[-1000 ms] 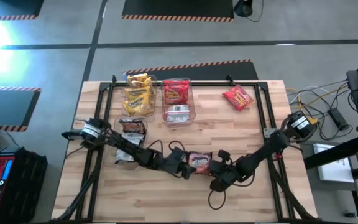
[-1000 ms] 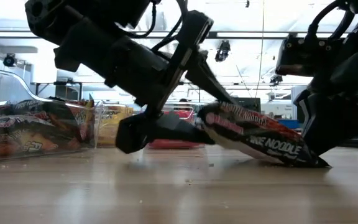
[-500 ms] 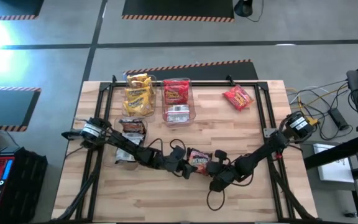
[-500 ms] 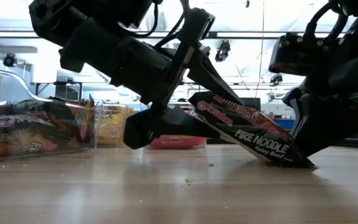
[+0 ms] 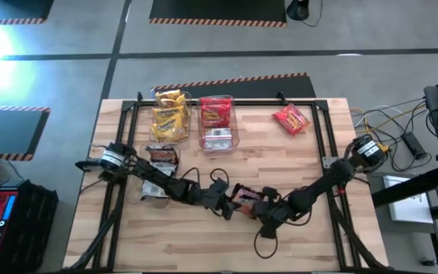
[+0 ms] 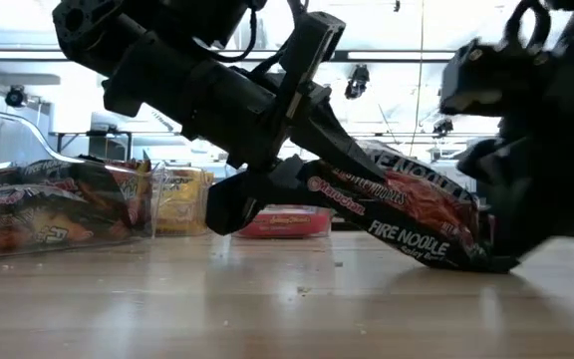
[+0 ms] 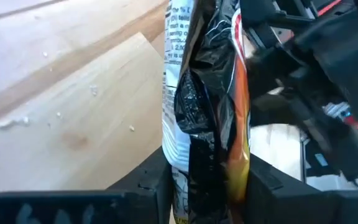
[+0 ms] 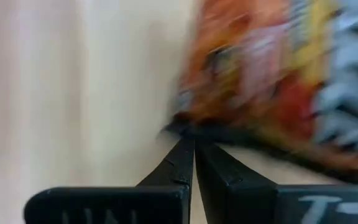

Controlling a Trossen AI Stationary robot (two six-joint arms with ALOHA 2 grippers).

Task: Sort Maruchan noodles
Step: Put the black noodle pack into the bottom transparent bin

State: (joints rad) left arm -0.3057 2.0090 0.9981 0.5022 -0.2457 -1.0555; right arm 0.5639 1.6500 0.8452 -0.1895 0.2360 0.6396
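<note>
While left end effector (image 5: 230, 202) pinches dark packet (image 6: 397, 204), right end effector (image 5: 267, 217) crowds it.

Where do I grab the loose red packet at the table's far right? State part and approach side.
Probably a short end edge, coming down from above: the red packet lies flat and skewed on the table, so only a thin edge gives fingers purchase.

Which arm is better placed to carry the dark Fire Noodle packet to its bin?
Left. The left gripper already clamps the dark crinkly packet; the right gripper is shut, merely touching its edge.
</note>
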